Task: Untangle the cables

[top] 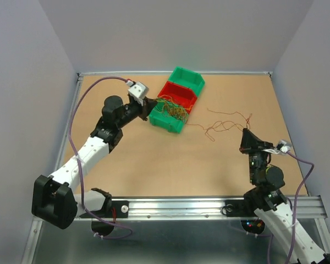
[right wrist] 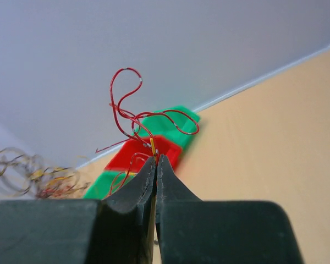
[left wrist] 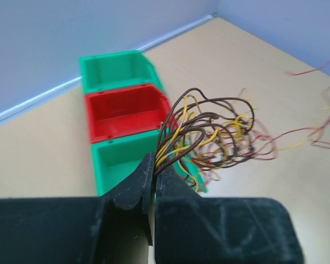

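Observation:
The cables are thin brown, yellow and red wires. A tangled clump of them (top: pixel 170 109) hangs over the near green bin, and my left gripper (top: pixel 152 103) is shut on its brown and yellow strands. The left wrist view shows that clump (left wrist: pixel 212 137) fanning out from the pinched tips of the left gripper (left wrist: pixel 154 165). Loose red strands (top: pixel 225 124) run right from the clump across the table to my right gripper (top: pixel 246 132). In the right wrist view the right gripper (right wrist: pixel 155 159) is shut on a curly red strand (right wrist: pixel 126 113) and a short yellow end.
Three small bins stand in a row at the back centre: a far green bin (top: pixel 188 78), a red bin (top: pixel 177 94) and a near green bin (top: pixel 166 120). Grey walls enclose the table. A metal rail (top: pixel 209 206) runs along the near edge.

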{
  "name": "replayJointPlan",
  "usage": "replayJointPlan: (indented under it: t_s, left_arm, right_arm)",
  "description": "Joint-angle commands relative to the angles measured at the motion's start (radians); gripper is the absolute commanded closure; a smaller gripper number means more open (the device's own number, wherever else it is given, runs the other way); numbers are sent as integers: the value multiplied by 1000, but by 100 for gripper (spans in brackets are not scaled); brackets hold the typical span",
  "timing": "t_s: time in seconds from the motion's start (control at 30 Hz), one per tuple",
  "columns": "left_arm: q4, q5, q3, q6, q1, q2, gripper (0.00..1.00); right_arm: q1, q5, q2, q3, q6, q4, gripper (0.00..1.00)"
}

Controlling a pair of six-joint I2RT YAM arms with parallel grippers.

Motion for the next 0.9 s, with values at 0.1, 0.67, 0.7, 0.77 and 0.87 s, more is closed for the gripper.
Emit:
replayJointPlan:
  t_s: [0.1,0.67,0.7,0.77,0.87]
  left_arm:
    - [-87,127,-35,403,-359,-38,77]
    - [-126,15,-20,424,-475,-15,10]
    - [-121,6,-22,421,-475,-17,10]
    - [-112,-11,-28,421,-475,-20,10]
    - [-118,14,-25,421,-475,-15,10]
  right_arm:
    - [-5,-591,68,74,-127,118,100]
    - [-7,-1038,379,115,-156,313,99]
    - [-7,-1047,413,118,-155,322,100]
    - [-7,-1059,454,124,-152,346,99]
    - [-7,-1075,485,126,-146,376,99]
